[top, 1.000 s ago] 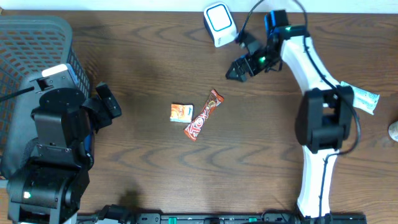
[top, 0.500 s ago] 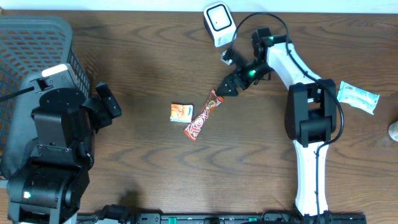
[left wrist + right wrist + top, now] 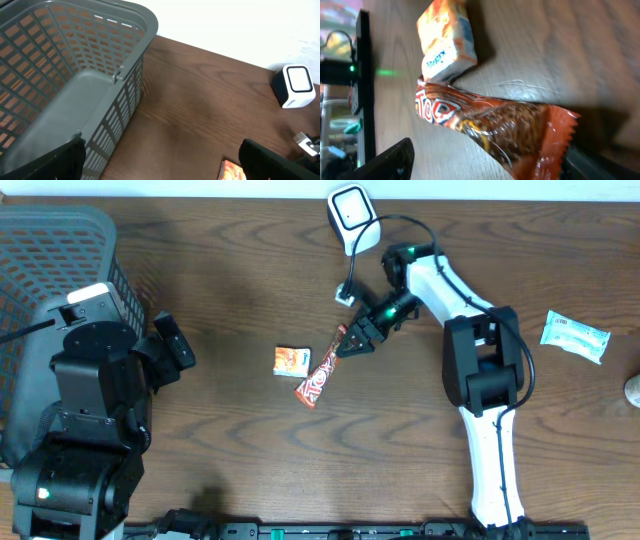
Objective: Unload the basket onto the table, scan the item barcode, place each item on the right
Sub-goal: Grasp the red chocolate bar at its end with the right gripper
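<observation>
A red-orange snack bar point(image 3: 323, 369) lies slanted mid-table, and it fills the right wrist view point(image 3: 495, 122). My right gripper point(image 3: 354, 342) is down at its upper end, open, with one finger on each side of the crimped wrapper end point(image 3: 487, 152). A small orange carton point(image 3: 291, 360) lies just left of the bar point(image 3: 447, 40). The white scanner point(image 3: 352, 216) stands at the table's far edge. My left gripper point(image 3: 172, 350) hangs open at the left, holding nothing point(image 3: 162, 165).
A grey mesh basket point(image 3: 50, 240) takes up the far left corner point(image 3: 75, 60). A blue-white packet point(image 3: 575, 336) lies at the right edge. A cable runs from the right wrist camera along the right arm.
My right arm has swung from beside the scanner down and left to the snack bar's upper end. The left arm has not moved.
</observation>
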{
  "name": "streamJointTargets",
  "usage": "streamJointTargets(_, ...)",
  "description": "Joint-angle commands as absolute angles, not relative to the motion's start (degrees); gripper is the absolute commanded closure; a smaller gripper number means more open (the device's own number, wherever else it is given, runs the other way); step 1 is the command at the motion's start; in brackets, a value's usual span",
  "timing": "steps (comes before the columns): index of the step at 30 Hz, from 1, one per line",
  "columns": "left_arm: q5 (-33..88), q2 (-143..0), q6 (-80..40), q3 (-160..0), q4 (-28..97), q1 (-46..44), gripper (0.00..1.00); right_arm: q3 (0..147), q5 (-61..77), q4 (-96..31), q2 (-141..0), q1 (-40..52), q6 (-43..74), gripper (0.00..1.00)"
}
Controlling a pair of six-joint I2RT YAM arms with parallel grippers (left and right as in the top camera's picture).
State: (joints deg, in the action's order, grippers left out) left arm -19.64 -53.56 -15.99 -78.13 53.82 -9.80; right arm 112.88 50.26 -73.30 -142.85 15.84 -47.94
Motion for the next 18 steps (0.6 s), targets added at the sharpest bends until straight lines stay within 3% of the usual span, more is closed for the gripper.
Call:
streamJointTargets(1, -20.21, -53.47, -15.05, -78.5, 53.98, -9.54, 0.02, 112.62, 47.05, -72.82, -146.15, 16.47, -50.43, 0.18)
streamJointTargets(11, -20.21, -53.47, -15.05, -78.5, 54.0, -9.54, 0.02, 112.62, 47.07, -71.46, -148.11, 16.62, -50.43, 0.21)
streamJointTargets(18, -20.21, -53.47, -15.05, -78.5, 54.0, -9.54, 0.02, 112.62, 47.05, -69.84, -148.16, 16.62, -51.03, 0.35)
